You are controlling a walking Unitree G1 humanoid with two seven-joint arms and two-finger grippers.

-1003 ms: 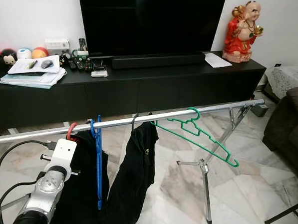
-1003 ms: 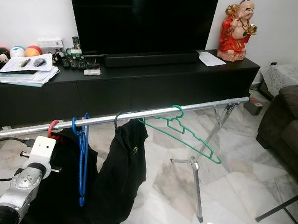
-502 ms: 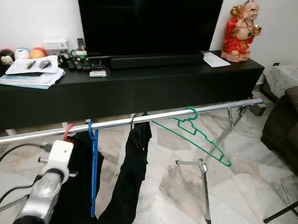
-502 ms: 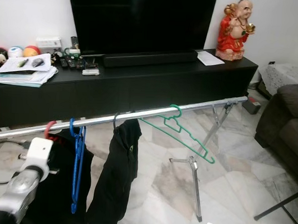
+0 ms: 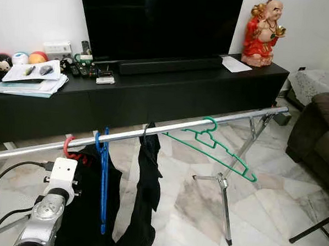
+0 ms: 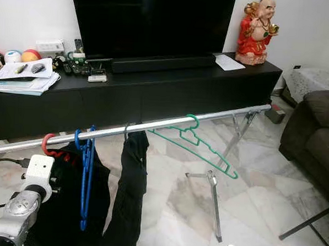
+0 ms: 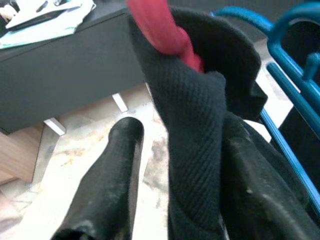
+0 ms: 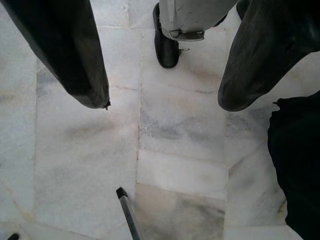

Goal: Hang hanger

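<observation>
The red hanger (image 5: 68, 146) sits at the lower left of the head view, its hook already over the silver rail (image 5: 170, 126), with a black garment (image 5: 88, 207) on it. In the left wrist view the left end effector (image 7: 175, 165) is spread, one finger on each side of the garment's collar, just below the hook. The hanger lies directly above and in front of this arm. The rail's long axis runs from lower left to upper right, past the blue hanger (image 5: 103, 180) and green hanger (image 5: 218, 150). The right end effector (image 8: 165, 65) hangs open over the floor (image 8: 165, 165).
</observation>
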